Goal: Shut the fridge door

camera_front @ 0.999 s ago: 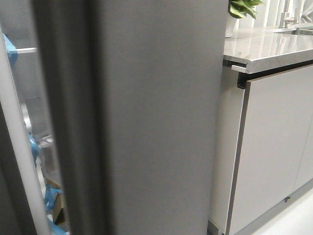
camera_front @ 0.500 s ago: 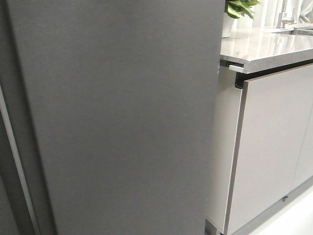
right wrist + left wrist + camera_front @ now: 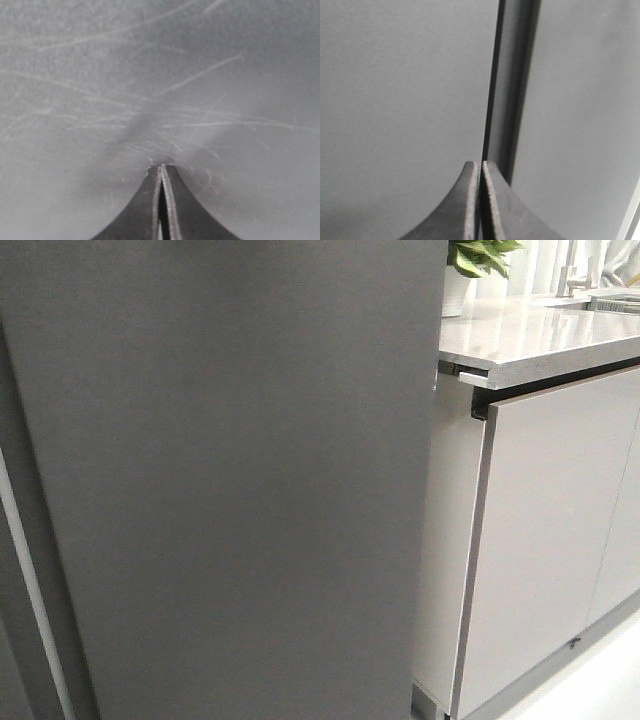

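— Where's the fridge door [image 3: 230, 480] sitting?
— Its dark grey face is filling the space right ahead of both arms. The right gripper [image 3: 161, 167] is pressing its tips flat against the scuffed surface, fingers together.
— And the other?
— The left gripper [image 3: 480, 164], fingers also together and holding nothing, is pointing at the seam [image 3: 492, 80] beside the neighbouring dark panel [image 3: 580, 100].

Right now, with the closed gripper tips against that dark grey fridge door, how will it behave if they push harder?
The fridge door looks like a rigid flat panel, so it should swing rather than flex. Its matte, scuffed face may let the right gripper slide. It probably feels heavy.
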You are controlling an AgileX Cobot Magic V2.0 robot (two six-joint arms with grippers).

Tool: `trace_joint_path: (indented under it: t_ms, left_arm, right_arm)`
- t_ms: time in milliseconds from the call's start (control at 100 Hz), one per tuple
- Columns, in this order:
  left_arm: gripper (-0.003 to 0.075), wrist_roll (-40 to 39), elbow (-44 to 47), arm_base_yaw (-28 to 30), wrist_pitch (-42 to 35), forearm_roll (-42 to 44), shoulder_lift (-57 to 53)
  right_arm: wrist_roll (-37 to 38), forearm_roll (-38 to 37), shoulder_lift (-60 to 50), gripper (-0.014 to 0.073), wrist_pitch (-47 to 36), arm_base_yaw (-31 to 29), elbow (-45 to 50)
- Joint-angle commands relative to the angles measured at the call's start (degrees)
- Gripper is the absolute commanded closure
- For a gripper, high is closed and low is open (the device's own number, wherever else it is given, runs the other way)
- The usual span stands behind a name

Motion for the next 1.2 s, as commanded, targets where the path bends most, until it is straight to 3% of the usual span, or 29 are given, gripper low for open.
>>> trace_joint_path:
  t_ms: [0, 410, 560, 869, 1189]
  left_arm:
    - [0.0740, -0.1, 2.3, -0.1, -4.8, -0.4, -1.2]
    - [0.0740, -0.1, 2.3, -0.1, -4.8, -0.4, -1.2]
    - [0.0740, -0.1, 2.3, -0.1, -4.8, -0.4, -1.2]
    - [0.0740, -0.1, 2.3, -0.1, -4.8, -0.4, -1.2]
    - [0.0740, -0.1, 2.3, -0.1, -4.8, -0.4, -1.2]
  right_arm:
    - [1.0, -3.5, -2.9, 0.0665, -2.7, -1.0, -1.8]
    - [2.7, -16.6, -16.5, 0.0665, 15.8, -10.2, -1.4]
    - [2.7, -21.6, -24.8, 0.0665, 17.5, -14.2, 2.2]
    - [3.1, -34.1, -47.0, 0.0665, 11.5, -18.8, 25.4]
    - [3.1, -38.7, -71.2, 0.0665, -4.1, -20.3, 59.8]
